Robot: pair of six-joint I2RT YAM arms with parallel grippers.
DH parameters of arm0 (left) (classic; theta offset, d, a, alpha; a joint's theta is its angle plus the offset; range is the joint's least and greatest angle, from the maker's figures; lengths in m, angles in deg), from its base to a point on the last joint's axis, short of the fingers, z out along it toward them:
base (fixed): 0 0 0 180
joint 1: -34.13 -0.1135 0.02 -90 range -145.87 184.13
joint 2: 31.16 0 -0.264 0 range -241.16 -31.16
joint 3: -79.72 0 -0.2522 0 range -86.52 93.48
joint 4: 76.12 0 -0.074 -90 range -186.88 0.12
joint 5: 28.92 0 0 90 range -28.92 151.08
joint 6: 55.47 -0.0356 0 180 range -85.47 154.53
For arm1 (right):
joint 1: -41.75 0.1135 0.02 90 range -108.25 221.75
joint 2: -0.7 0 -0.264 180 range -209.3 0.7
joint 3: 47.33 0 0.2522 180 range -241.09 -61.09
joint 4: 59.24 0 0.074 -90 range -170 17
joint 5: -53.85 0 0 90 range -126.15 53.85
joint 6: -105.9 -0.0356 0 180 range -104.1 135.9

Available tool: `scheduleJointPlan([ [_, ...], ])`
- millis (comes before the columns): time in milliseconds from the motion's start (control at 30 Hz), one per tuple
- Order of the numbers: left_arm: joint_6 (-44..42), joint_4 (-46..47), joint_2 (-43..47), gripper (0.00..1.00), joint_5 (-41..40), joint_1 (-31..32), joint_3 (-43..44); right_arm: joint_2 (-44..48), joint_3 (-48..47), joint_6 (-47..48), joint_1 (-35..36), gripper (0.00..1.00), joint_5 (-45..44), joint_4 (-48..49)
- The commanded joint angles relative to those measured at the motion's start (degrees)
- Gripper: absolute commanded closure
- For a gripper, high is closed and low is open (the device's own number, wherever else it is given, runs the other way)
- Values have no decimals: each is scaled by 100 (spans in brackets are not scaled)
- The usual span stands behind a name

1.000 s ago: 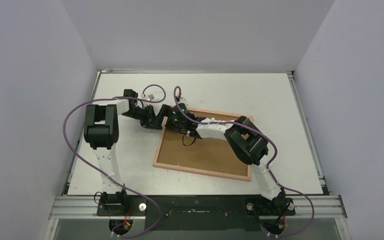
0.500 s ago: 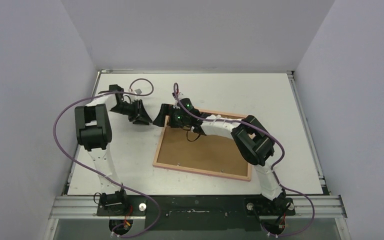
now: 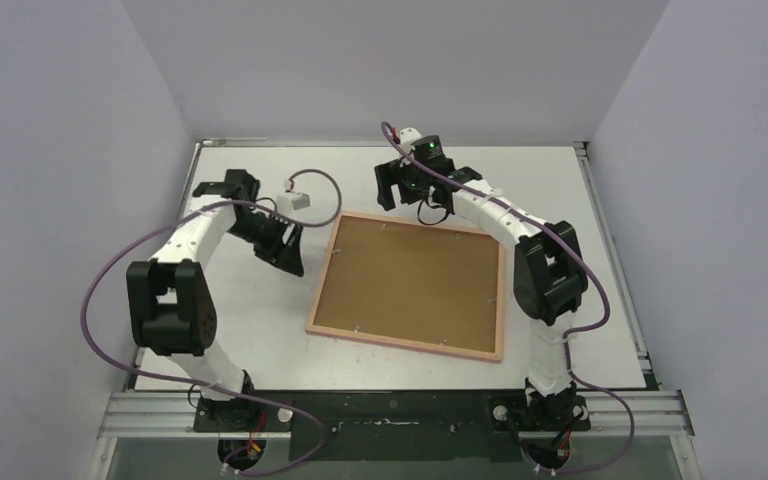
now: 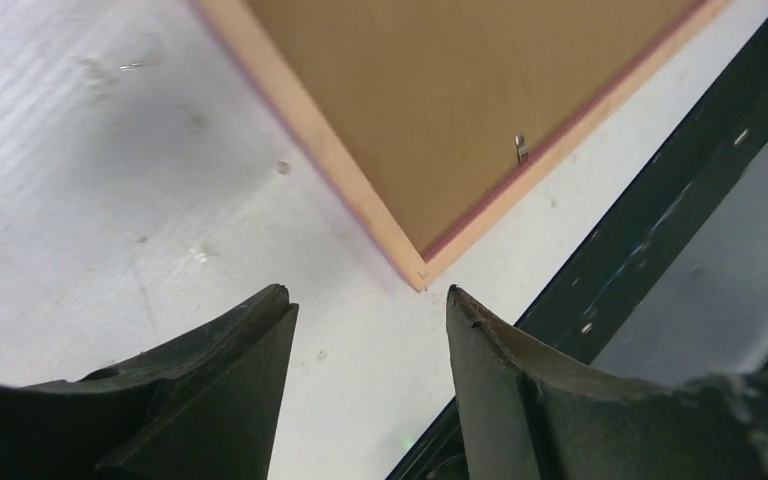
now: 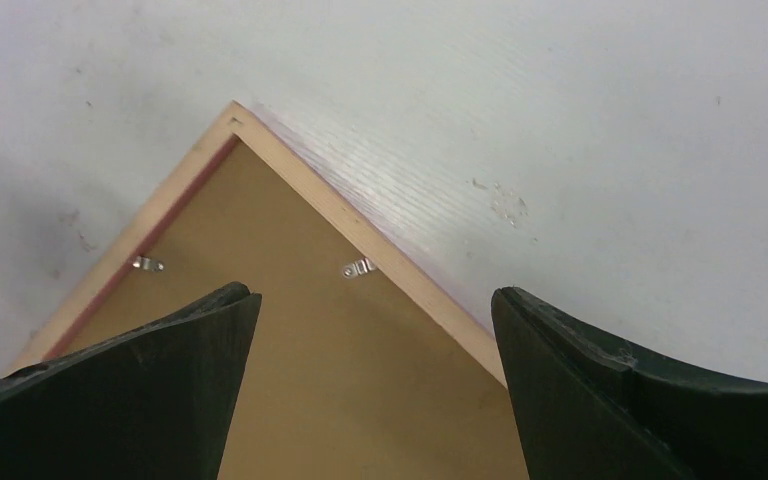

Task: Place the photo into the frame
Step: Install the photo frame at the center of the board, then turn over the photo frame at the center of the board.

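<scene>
The left gripper [image 3: 290,250] hangs over bare table [image 3: 560,180] just to the left of the frame [image 3: 404,340], apart from its left rail; its two dark fingers stand moderately apart with nothing between them, and in the left wrist view the gap of the gripper [image 4: 365,300] shows only white tabletop, with one corner of the frame [image 4: 340,160] just beyond the tips. The right gripper [image 3: 401,192] sits at the far side of the frame, near its far-left corner; its jaws are spread wide and hold nothing, and in the right wrist view the gap shows a rail and the brown board, with a corner of the frame [image 5: 380,252] beyond the tips; the gripper is seemingly clear of it, though its height is hard to judge.

The frame lies flat on the table between the two arms, pale wood-coloured back upward, a thin pink edge showing along its outer side; a plain brown backing board [image 3: 410,280] fills it from rail to rail; small metal tabs [image 5: 359,267] sit on the board close to the rails, one of them also in the left wrist view [image 4: 521,150]. The photo shows in no view, so its place cannot be told; purple cables [image 3: 110,270] loop along both arms.
</scene>
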Motion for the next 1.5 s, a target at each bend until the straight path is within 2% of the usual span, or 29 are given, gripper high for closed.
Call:
scheduleJointPlan([
  [0, -1335, -28, 1254, 44, -1085, 1103, -738, -42, -157, 487, -320, 10, -289, -598],
  [133, -1591, 219, 1777, 42, -1860, 2402, -1386, 175, 173, 68, -652, 10, 17, -272],
  [233, -1704, 314, 1821, 42, -2113, 2989, -1709, 457, 352, 14, -688, 10, 116, -179],
  [433, -1621, 1243, 1682, 43, -2877, 3858, -2393, 1178, 780, 29, -772, 10, -68, -196],
  [767, -1496, 2308, 1553, 52, -3553, 4167, -2906, 2303, 1456, -141, -929, 10, 116, -159],
  [1000, -1312, 2653, 1590, 64, -3677, 4361, -3261, 2617, 1707, -322, -918, 10, 156, -166],
  [1167, -1158, 2837, 1771, 67, -3754, 4479, -3491, 2672, 1744, -326, -862, 10, 68, -270],
  [1300, -1117, 3062, 1844, 80, -3917, 4530, -3600, 2743, 1784, -344, -788, 10, -10, -261],
  [1467, -1060, 3137, 1947, 94, -3926, 4610, -3695, 2876, 1825, -135, -380, 10, -591, -342],
])
